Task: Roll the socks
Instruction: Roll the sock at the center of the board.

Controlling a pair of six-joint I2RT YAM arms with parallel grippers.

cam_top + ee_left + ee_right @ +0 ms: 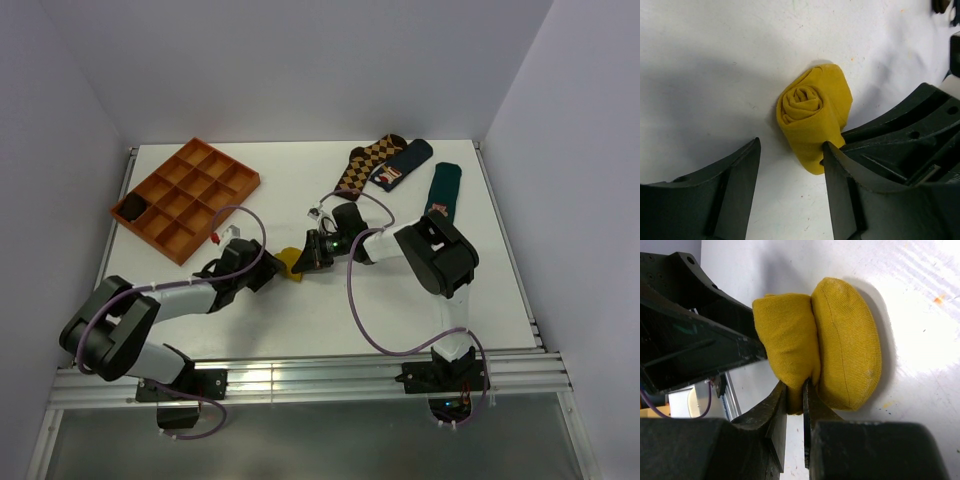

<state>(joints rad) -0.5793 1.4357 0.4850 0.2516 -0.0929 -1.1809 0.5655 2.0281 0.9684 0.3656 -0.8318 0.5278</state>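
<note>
Orange tray [186, 199] far left; argyle sock [367, 161], navy sock [406, 164], green sock [443, 193]

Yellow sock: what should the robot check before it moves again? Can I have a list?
1. Yellow sock rolled into a coil: ok.
2. Right tool pinching the sock's fabric: ok.
3. Left tool open: ok.
4. Sock between the left tool's jaws: not ok; it lies ahead of them, touching one finger.
5. Loose end tucked in: cannot tell.
6. Argyle sock away from the roll: ok.
</note>
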